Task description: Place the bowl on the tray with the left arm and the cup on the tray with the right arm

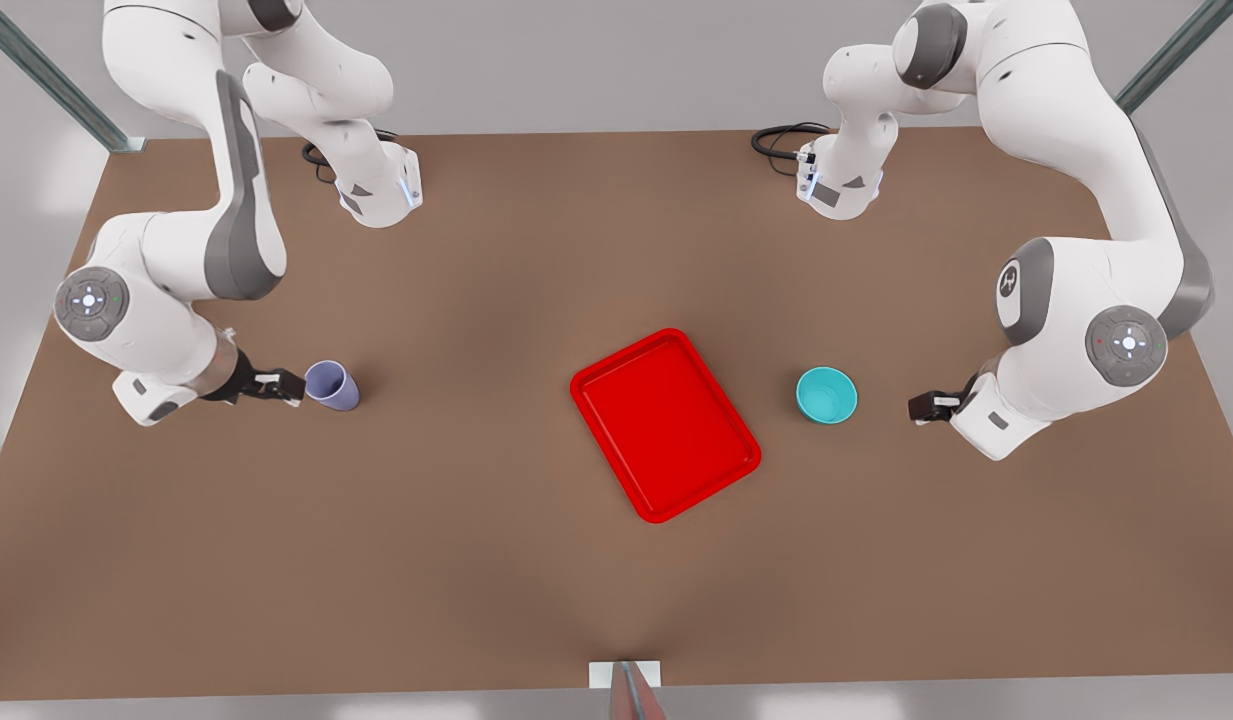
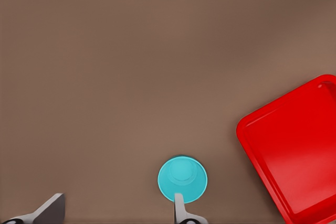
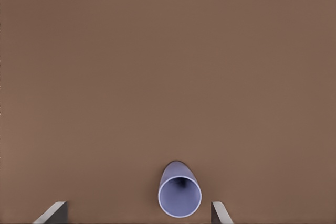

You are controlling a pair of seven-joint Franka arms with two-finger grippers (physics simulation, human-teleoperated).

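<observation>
Close open right gripper [image 1: 294, 385] squarely around cup [image 1: 332, 385]; shift open left gripper [image 1: 916, 408] to straddle bowl [image 1: 826, 394], near tray [image 1: 664, 424].

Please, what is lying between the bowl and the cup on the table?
In the front view, the tray lies between the bowl and the cup. Otherwise, bare table on both sides.

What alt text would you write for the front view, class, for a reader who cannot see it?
A red tray lies mid-table between a lavender cup on the front view's left and a teal bowl on its right. The right gripper is beside the cup, and the left gripper is near the bowl, apart from it.
</observation>
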